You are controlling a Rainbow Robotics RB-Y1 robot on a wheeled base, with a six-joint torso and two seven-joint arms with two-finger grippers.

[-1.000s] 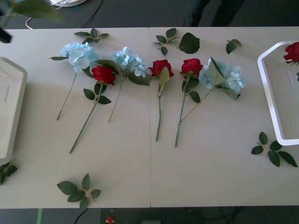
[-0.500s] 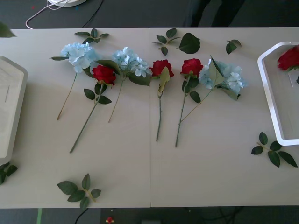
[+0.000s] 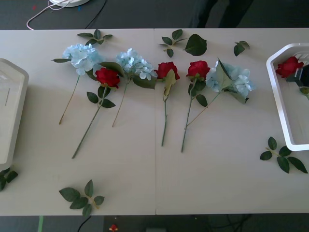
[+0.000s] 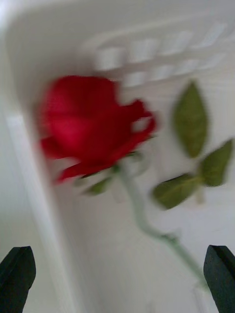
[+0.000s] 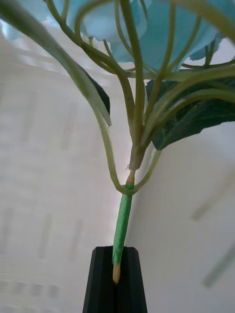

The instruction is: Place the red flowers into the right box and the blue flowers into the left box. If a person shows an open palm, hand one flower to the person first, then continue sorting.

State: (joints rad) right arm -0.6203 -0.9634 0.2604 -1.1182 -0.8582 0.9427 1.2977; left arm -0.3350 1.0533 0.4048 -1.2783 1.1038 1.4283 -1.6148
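Three red flowers (image 3: 107, 76) (image 3: 166, 70) (image 3: 198, 68) lie in a row at mid-table among three blue flowers (image 3: 82, 57) (image 3: 135, 63) (image 3: 232, 79). Another red flower (image 3: 289, 66) lies inside the right box (image 3: 276, 99). In the right wrist view that rose (image 4: 93, 122) rests on the right box's floor beside its wall (image 4: 34, 205), and my right gripper (image 4: 117, 279) hangs open above it, touching nothing. My left gripper (image 5: 116, 281) is shut on the green stem of a blue flower (image 5: 161, 29), held over the ribbed floor of the left box (image 5: 49, 171). The left box (image 3: 12, 111) sits at the table's left edge.
Loose leaf sprigs lie around the table: at the back (image 3: 95, 36) (image 3: 186, 42) (image 3: 240, 47), near the front (image 3: 83, 196), by the left box (image 3: 6, 177) and beside the right box (image 3: 282, 157). The table's front middle is bare.
The red flower at the right has sunk into the right box and shifted left. The green blur of the held blue flower at the top left has moved out of the front view.
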